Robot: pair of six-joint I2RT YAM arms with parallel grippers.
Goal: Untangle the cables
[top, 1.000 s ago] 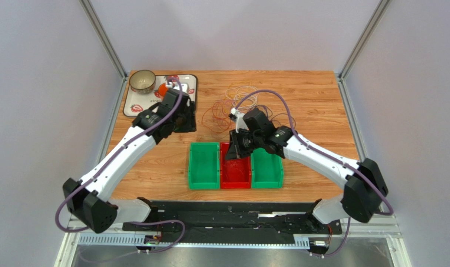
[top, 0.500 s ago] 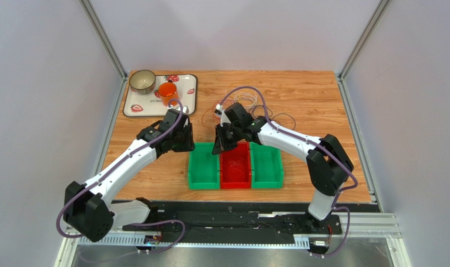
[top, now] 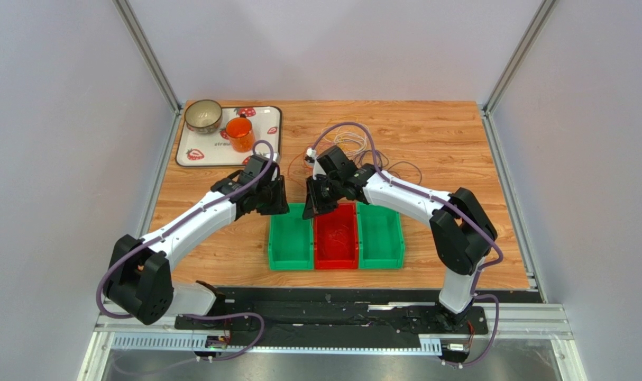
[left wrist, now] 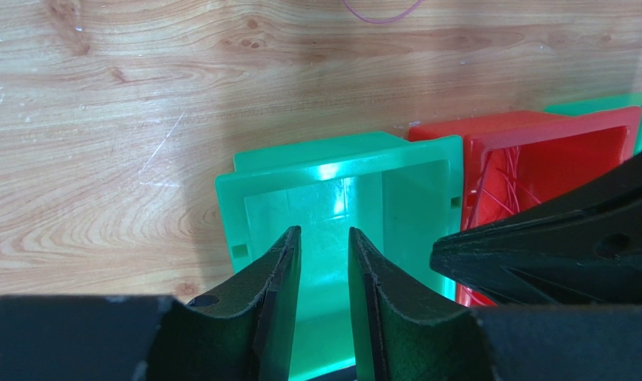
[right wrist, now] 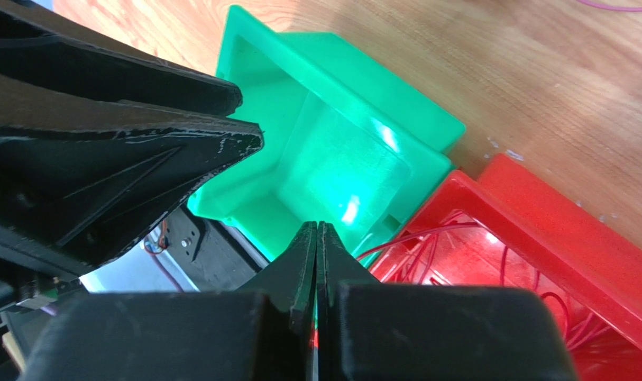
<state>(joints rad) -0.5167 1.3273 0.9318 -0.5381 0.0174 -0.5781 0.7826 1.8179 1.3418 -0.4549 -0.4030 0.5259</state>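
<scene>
Orange-red cables point(right wrist: 459, 254) lie in the red bin point(top: 336, 252), and they also show in the left wrist view point(left wrist: 511, 190). White-grey loops point(top: 362, 147) and a dark purple loop point(top: 407, 169) lie on the wood behind the bins. My right gripper point(top: 311, 209) point(right wrist: 317, 227) is shut over the wall between the left green bin and the red bin. One orange-red strand runs from its fingers into the red bin. My left gripper point(top: 275, 205) point(left wrist: 324, 234) is slightly open and empty above the left green bin point(left wrist: 340, 190), close beside the right gripper.
A second green bin point(top: 380, 238) stands to the right of the red one. A tray point(top: 264, 144) at the back left holds a bowl point(top: 203, 116) and an orange cup point(top: 238, 133). Grey walls and metal posts surround the table.
My right gripper moved left from over the red bin to the green-red bin wall. My left gripper moved from near the tray to the left green bin. Some orange loops on the wood still show.
</scene>
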